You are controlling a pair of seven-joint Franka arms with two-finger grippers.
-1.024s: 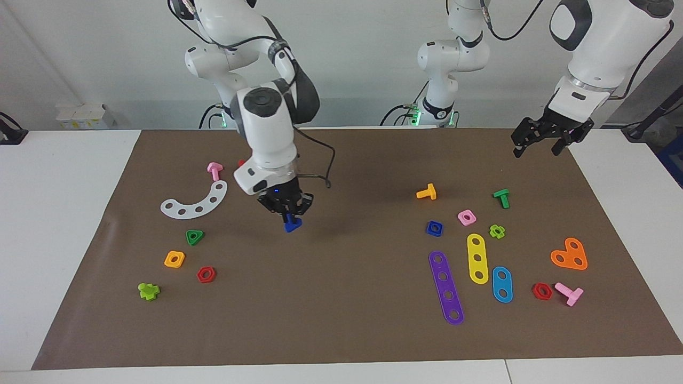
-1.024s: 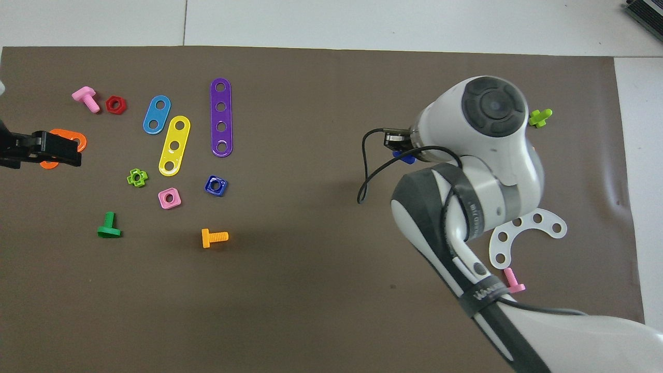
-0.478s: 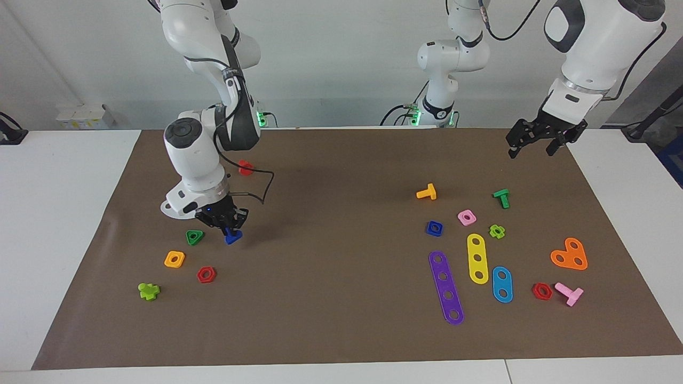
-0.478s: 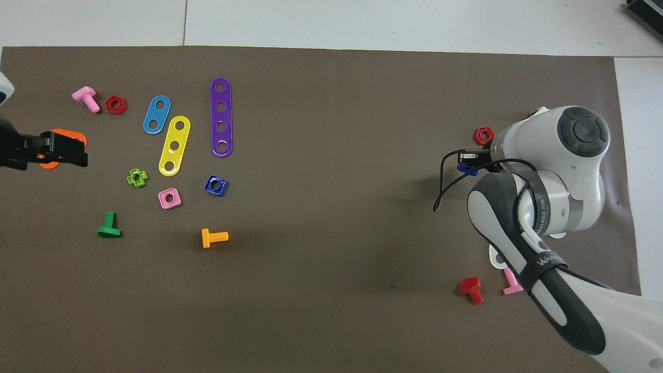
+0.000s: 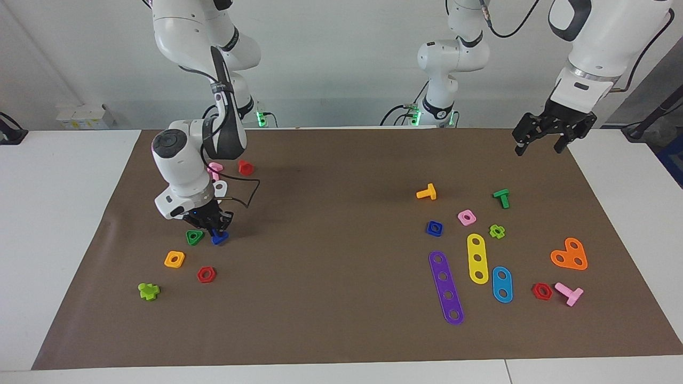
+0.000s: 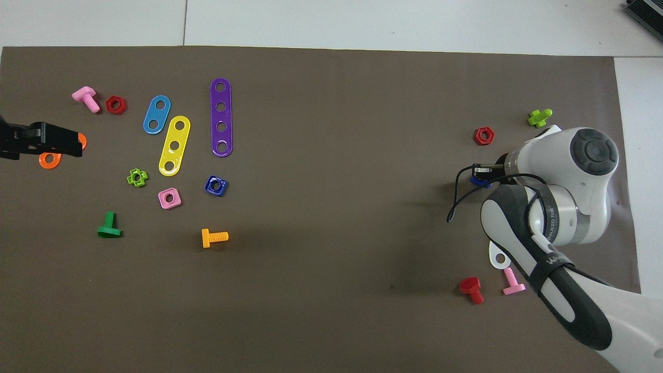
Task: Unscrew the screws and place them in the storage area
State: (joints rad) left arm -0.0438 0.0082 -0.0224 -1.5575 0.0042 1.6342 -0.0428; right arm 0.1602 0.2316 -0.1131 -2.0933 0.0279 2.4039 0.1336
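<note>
— Since a second ago the right gripper (image 5: 216, 230) has swung from mid-table over to the right arm's end of the table, and the blue bolt (image 5: 219, 238) came along with it.

— Is it still gripped?

— Yes, jaws clamped on the shaft, triangular head pointing down, at or just above the brown mat (image 5: 341, 330); I can't tell whether it touches. It's just beside the green triangle nut (image 5: 195, 237). From overhead the arm hides most of it; only a bit of blue (image 6: 480, 181) peeks out.

— What lies around it?

— An orange square nut (image 5: 174, 259) and a red hex nut (image 5: 206, 274) lie farther from the robots; a lime bolt (image 5: 149, 290) farther still. A red bolt (image 5: 245, 167) and a pink one (image 5: 214, 169) sit nearer the robots.

— And the other arm?

— Waiting. The left gripper (image 5: 544, 143) hangs high over the mat at its own end, jaws apart, nothing in them.
</note>
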